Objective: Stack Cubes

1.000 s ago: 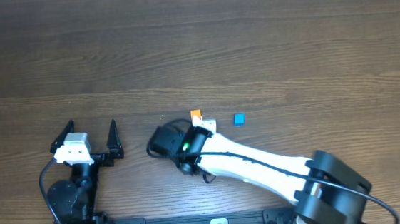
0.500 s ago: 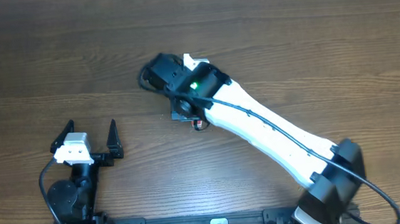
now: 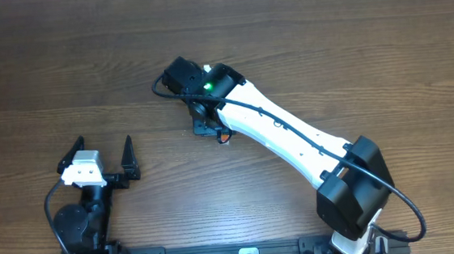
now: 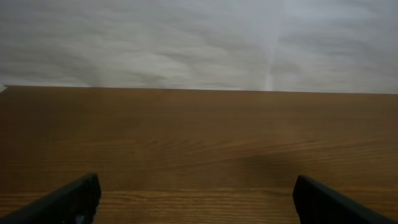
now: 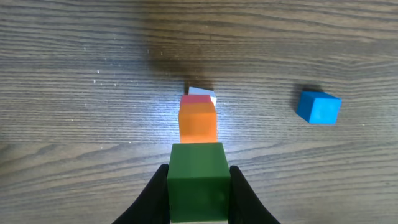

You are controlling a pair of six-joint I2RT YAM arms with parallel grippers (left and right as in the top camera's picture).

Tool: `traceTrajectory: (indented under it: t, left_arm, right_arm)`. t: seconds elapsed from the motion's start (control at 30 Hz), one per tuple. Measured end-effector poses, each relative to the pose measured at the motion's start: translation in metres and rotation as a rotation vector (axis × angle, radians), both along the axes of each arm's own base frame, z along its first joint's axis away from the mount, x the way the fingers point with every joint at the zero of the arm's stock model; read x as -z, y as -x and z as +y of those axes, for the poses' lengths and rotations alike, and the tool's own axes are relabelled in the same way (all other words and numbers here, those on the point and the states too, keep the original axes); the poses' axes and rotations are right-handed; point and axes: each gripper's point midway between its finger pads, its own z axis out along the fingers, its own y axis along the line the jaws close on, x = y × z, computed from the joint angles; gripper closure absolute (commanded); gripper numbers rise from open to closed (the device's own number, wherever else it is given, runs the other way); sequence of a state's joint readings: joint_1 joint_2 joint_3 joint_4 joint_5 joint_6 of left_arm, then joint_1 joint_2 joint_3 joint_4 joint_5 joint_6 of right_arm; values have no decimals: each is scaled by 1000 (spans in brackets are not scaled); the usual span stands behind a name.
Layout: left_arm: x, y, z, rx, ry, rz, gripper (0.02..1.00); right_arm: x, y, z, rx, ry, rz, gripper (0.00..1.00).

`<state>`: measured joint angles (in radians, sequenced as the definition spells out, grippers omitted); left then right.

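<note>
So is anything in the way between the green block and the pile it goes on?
Nothing visible is. The right gripper holds the green block near the pile, and the orange block on top is bare. The blue block sits off to the side, apart.

There are 5 cubes, all on or above the wooden tabletop. The green cube [image 5: 196, 180] is clamped between the 2 fingers of the right gripper [image 5: 199, 173], its top face level and its edges square to the fingers. It is held above the table and just beside the orange cube [image 5: 198, 121]. The orange cube sits upright with its top face showing. A thin strip of a red cube [image 5: 198, 99] and a corner of a white cube [image 5: 203, 94] show at its far edge, touching it. Whether they lie under it or behind it cannot be told. The blue cube [image 5: 319, 107] rests alone, turned slightly askew, well apart from the others.
</note>
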<state>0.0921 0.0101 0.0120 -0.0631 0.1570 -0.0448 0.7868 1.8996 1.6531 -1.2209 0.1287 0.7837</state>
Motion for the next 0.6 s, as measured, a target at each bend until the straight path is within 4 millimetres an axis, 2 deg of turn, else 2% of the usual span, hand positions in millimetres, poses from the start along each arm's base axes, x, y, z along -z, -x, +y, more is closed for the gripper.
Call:
traceTrajectory:
  t: [0.37,0.6]
  left_arm:
    - [0,0,0,0,0,0,18]
    - [0,0,0,0,0,0,18]
  right_arm:
    - [5,-4,-1,-15,3,5,954]
    - [15,-5,0,-15,13,29,954]
